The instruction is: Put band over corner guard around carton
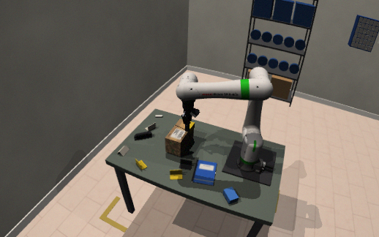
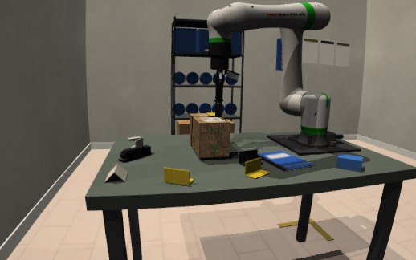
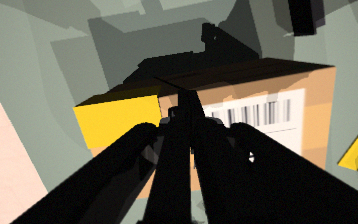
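Note:
The brown carton stands near the middle of the table, barcode label on top; it also shows in the exterior view and in the wrist view. A yellow corner guard sits on its far top edge. A thin dark band runs across the carton top up to my fingertips. My gripper points straight down over that top edge. Its fingers are pressed together on the band beside the guard.
Loose on the table are a black block, grey guards, yellow guards, a black guard, a flat blue box and a small blue box. A shelf rack stands behind.

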Controlling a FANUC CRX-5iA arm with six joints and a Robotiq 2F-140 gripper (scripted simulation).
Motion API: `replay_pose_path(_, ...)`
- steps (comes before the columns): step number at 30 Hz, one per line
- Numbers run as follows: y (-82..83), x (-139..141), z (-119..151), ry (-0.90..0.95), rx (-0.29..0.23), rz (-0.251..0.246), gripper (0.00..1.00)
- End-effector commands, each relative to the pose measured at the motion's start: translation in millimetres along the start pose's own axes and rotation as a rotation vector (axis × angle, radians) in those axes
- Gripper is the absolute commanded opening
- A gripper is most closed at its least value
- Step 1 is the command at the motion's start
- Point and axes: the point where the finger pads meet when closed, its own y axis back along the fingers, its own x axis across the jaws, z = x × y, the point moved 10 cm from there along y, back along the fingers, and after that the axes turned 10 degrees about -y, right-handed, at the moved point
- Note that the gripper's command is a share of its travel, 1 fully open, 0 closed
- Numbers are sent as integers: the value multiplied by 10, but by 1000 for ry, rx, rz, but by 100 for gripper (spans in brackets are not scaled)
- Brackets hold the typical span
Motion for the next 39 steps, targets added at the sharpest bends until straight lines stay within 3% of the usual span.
replay_pose_path(1, 7, 0, 2, 0, -1, 0, 10)
replay_pose_path(20, 32, 0, 2, 0, -1, 0, 10)
replay_pose_path(39, 168, 0, 2, 0, -1, 0, 10)
